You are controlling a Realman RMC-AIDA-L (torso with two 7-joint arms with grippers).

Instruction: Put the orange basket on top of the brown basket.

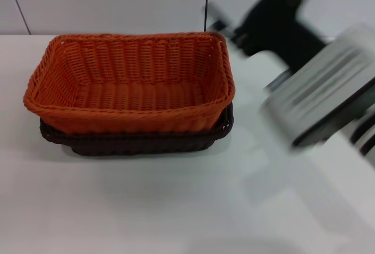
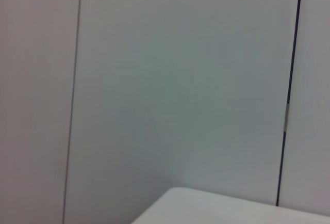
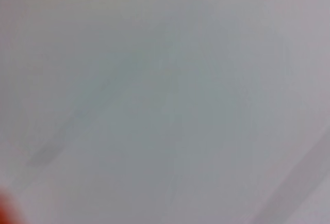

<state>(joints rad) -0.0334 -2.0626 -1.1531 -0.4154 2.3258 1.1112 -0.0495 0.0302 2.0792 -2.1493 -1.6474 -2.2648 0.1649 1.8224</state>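
Resting on the white desk [image 1: 146, 207], the orange basket [image 1: 132, 84] already sits nested on the brown basket [image 1: 140, 141], whose dark rim shows only beneath it along the front and right. Both baskets look empty as far as can be seen. Beyond and to the right, the right gripper [image 1: 275, 23] hangs blurred, clear of the stack; I cannot tell how its jaws stand. Placing seems done, so only retreat remains. The left gripper is out of sight.
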